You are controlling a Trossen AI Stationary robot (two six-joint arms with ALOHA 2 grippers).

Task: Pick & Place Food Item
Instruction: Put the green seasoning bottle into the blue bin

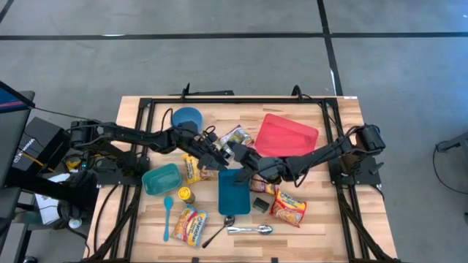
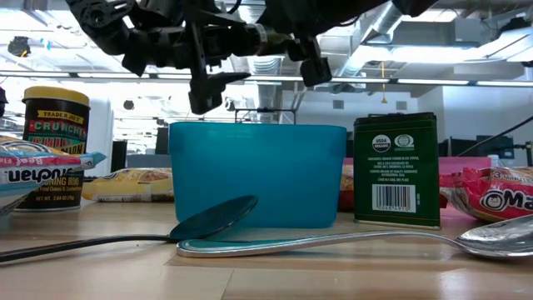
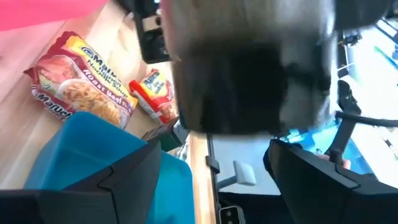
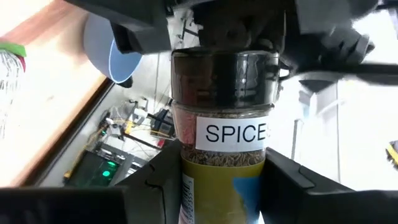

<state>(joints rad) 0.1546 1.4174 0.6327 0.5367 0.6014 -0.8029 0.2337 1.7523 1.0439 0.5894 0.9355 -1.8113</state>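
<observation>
Hovering over the middle of the wooden tabletop [image 1: 344, 139], the two dark arms meet nose to nose above the upright blue container [image 1: 234, 191]. Between them hangs the spice jar [image 4: 219, 118], well clear of the wood. From where I stand this looks like a hand-over in mid-air.

The right gripper [image 1: 247, 162] reaches in from the right edge, and its jaws pinch the jar's lower body, the label reading "SPICE" showing just past its fingers [image 4: 283, 180] in its own wrist view. The jar's long axis runs along that arm's reach, with the dark lid end pointing away from the right jaws and toward the left arm.

The left gripper [image 1: 218, 155] comes from the opposite side, jaws spread wide and holding nothing. In the left wrist view the lid end fills the space directly ahead of the left fingers [image 3: 134, 180], so the jar lies straight in front of them, end-on, and near. I judge the left jaws would have to close across the lid end, square to the long axis, while the right keeps its pinch. Whether the left fingertips already touch the jar I cannot tell.

Ramen packets [image 1: 289, 207] and a silver spoon [image 1: 252, 229] lie below on the wood.
</observation>
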